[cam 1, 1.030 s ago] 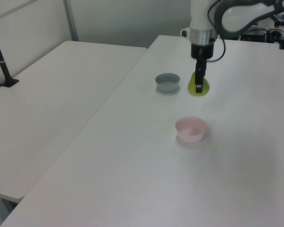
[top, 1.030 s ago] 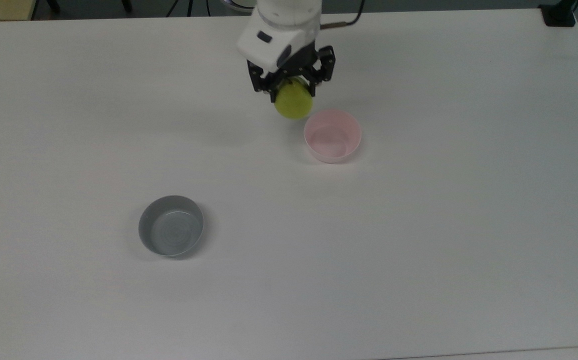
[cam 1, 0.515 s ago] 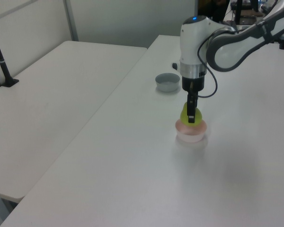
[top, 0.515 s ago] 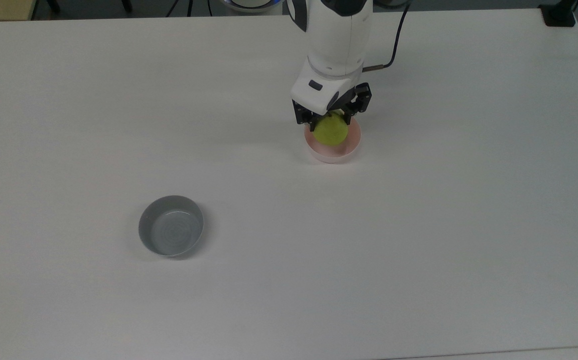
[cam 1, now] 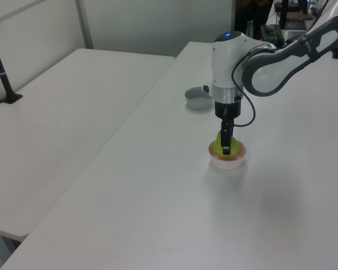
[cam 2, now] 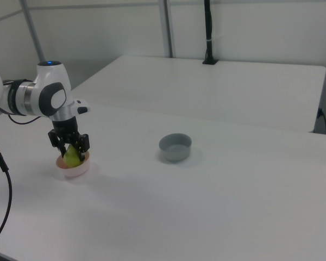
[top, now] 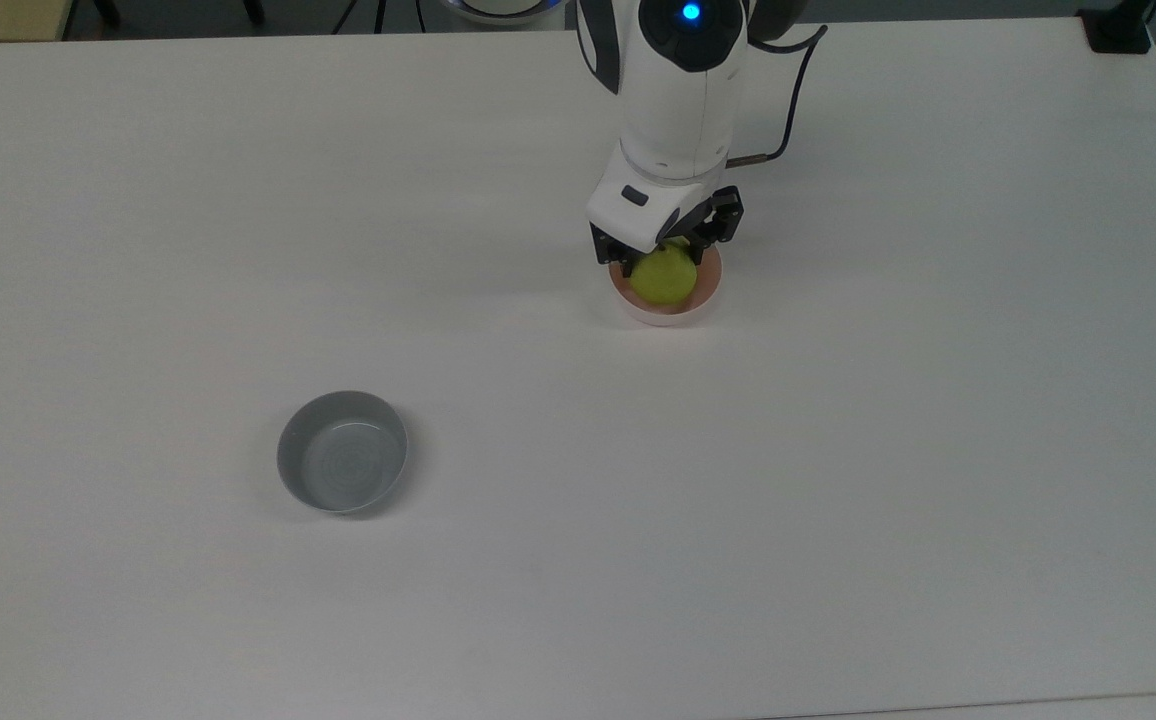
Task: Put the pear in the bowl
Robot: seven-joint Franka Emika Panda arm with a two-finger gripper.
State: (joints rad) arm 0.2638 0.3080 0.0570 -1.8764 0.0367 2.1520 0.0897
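The yellow-green pear (top: 663, 278) sits low inside the pale pink bowl (top: 666, 315), right of the table's middle in the top view. My gripper (top: 666, 250) reaches straight down into the bowl and is shut on the pear, one dark finger on each side. In the left view the pear (cam 1: 219, 139) shows behind a black finger above the bowl (cam 1: 228, 164). In the right view the gripper (cam 2: 69, 148) holds the pear (cam 2: 71, 156) within the bowl's rim (cam 2: 73, 171).
A grey bowl (top: 342, 465) stands apart, toward the top view's lower left, and shows in the left view (cam 1: 198, 100) and right view (cam 2: 175, 147). The white table (top: 838, 500) spreads wide around both bowls. A second table (cam 1: 56, 112) adjoins it.
The gripper carried the pear from beside the pink bowl to over it, then lowered it into the bowl. The grey bowl has not moved.
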